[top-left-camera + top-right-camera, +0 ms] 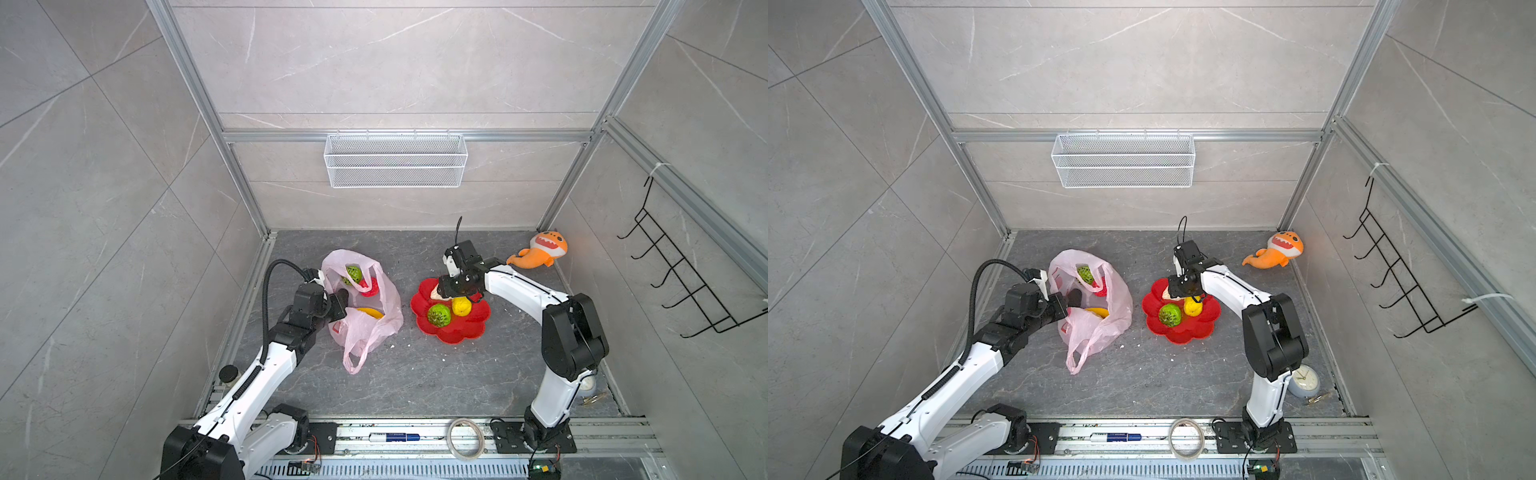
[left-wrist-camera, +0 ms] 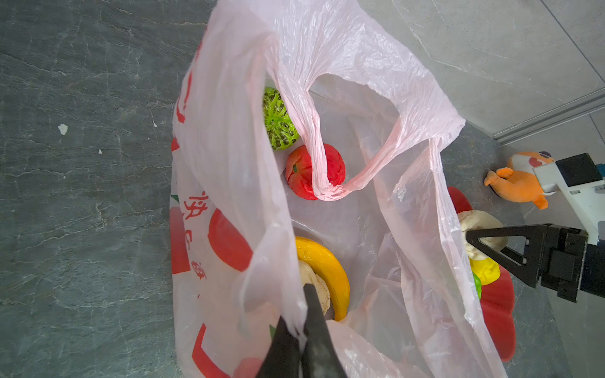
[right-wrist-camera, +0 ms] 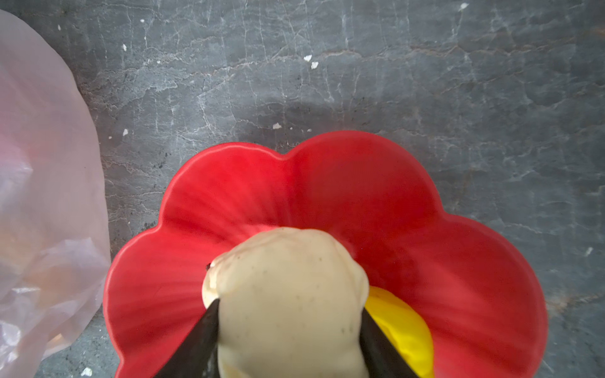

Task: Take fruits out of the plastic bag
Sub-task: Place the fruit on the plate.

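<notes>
Plastic bag of thin translucent pink film (image 1: pixel 388 305) pinched at its rim, lumpy beige toy fruit (image 3: pixel 288 261) gripped over the red flower-shaped plate (image 1: pixel 457 337)

In both top views the plastic bag, printed with red apples, lay left of centre in the lower half of the frame on the dark grey stone-patterned floor (image 1: pixel 415 382), its mouth gaping. The left gripper (image 1: pixel 341 304), jaws fully closed, pinched a fold of the bag's rim on its left side. Inside, a bumpy green toy ball (image 1: pixel 354 274) lay just beside a red toy apple (image 1: pixel 369 286) in the upper part, and a curved yellow toy banana (image 1: pixel 370 312) lay lower down; the left wrist view showed a pale lumpy piece (image 2: pixel 314 284) against the banana. The plate sat right of centre, apart from the bag, carrying a second bumpy green ball (image 1: pixel 439 315) beside a small yellow fruit (image 1: pixel 461 306). The right gripper (image 3: pixel 289 307), jaws about half apart, clamped the beige fruit on both sides over the plate's upper-left lobes; whether the fruit touched the plate could not be told. An orange plush shark (image 1: pixel 540 251) lay at the floor's upper right
</notes>
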Robot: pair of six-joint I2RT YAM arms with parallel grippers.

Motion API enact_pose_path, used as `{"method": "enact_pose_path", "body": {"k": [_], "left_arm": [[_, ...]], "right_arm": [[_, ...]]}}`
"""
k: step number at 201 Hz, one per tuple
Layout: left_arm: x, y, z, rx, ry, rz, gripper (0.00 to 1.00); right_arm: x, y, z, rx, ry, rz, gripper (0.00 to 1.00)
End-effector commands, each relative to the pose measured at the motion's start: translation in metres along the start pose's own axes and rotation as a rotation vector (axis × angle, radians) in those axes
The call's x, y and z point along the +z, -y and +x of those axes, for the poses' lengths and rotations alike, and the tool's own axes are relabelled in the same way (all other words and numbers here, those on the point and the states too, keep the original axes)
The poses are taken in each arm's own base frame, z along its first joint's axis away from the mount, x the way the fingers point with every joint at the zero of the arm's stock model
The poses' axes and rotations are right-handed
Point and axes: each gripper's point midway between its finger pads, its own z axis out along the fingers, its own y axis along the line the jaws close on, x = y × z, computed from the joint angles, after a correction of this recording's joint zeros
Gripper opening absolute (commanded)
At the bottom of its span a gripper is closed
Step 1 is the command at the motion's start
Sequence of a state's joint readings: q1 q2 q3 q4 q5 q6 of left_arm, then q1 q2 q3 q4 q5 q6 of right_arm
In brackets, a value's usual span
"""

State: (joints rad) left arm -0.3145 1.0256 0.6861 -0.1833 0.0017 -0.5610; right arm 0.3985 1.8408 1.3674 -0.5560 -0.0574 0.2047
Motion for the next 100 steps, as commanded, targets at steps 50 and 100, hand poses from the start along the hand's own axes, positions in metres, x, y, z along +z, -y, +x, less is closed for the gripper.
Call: {"method": "enact_pose_path", "body": {"k": [50,100], "left_arm": [[-0.007,0.009,-0.015,0.002,0.04,0.017,0.0],[-0.01,0.007,-0.015,0.006,0.044,0.005,0.0]], "right_arm": [[0.014,0.004,-0.004,-0.009,-0.011,0.006,0.39],[0.019,0.008,-0.001,-0.005,-0.027,0.019,0.48]]}}
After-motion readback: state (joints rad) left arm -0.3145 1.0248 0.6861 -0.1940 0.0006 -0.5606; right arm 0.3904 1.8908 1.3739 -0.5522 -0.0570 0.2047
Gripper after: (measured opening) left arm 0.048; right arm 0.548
